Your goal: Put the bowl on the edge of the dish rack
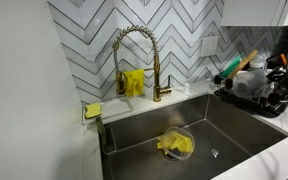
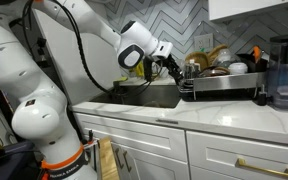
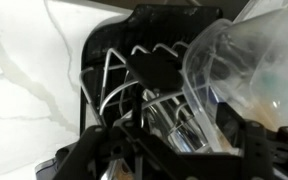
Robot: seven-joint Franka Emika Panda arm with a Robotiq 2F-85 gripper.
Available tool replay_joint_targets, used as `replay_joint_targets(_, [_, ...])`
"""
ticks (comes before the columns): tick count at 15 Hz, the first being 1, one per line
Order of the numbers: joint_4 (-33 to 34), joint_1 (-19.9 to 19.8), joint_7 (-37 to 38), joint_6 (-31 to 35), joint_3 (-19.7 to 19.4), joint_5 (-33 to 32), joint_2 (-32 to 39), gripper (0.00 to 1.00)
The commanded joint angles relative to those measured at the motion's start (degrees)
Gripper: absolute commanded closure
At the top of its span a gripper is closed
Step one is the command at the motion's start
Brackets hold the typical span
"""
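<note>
Clear, rounded glassy bowl (image 3: 239,60) beside the opening claw (image 2: 177,70), over the black wire dish rack (image 3: 119,75)

Black dish rack (image 1: 242,102) — gold faucet (image 1: 156,80).

**Rack Cropped, Bowl Blurred, Grip Unclear**

The dish rack (image 1: 256,92) runs off the right edge of an exterior view. In the wrist view the bowl (image 3: 246,62) is blurred and cropped at the right. The gripper (image 2: 175,69) is too small to show how its jaws stand.

White marble counter (image 2: 199,113) carries dish rack (image 2: 224,90); steel sink (image 1: 199,122) set alongside.
</note>
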Motion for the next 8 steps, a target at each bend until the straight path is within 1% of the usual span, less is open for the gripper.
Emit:
replay_joint_targets(1, [-0.3,-0.3,2.5,-0.7,-0.9,-4.7,-1.3,0.00])
replay_joint_targets(3, [0.0,-0.8,2.6,-1.3,-0.8,-6.5,-1.9,0.00])
replay_joint_targets(4, [0.2,-3.0,1.4,-1.8,1.4,-5.5,-2.2,0.00])
replay_joint_targets(5, [0.2,-3.7,1.4,-2.2,1.8,-5.9,-2.6,0.00])
replay_joint_targets(7, [0.2,-6.4,1.5,-3.6,3.8,-7.1,-3.8,0.00])
replay_joint_targets(8, [0.5,-6.5,0.7,-5.7,4.0,-7.7,-5.1,0.00])
